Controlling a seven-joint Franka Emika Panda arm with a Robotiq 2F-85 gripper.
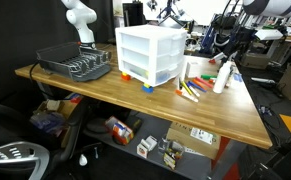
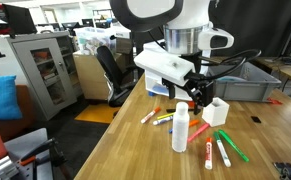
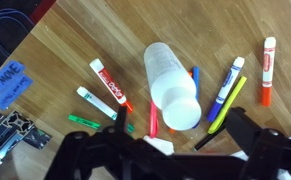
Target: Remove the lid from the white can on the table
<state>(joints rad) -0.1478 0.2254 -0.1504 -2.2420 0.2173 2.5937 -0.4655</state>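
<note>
Black fingers (image 3: 253, 142) frame the bottom edge of the wrist view, spread wide apart with nothing between them. So the gripper (image 3: 170, 150) is empty, hanging just above the lid (image 3: 181, 110). That little white cap sits on top of the white can (image 3: 163, 68), so nothing's come off yet.

The can stands upright on the table (image 3: 65, 35), and the camera looks almost straight down its length. My guess is the arm's lined up like that so the jaws can drop on either side of the cap and pinch it.

Markers lie flat around the can's foot:
- a red-and-white marker (image 3: 110, 85) at 9 o'clock
- a green marker (image 3: 83, 120) around 8
- a blue marker (image 3: 225, 85) at 3
- an orange marker (image 3: 268, 70) further out around 2

They're down at table level, so I doubt they'd get in the way up at cap height. The bigger worry is that the can's tall and slim and nothing pins it, so a pull might lift or tip the whole thing.

Further off, in an exterior view, the drawer unit (image 1: 151, 52) sits at about 10 o'clock from the can, well apart. The dish rack (image 1: 75, 62) is beyond it at 9.
</note>
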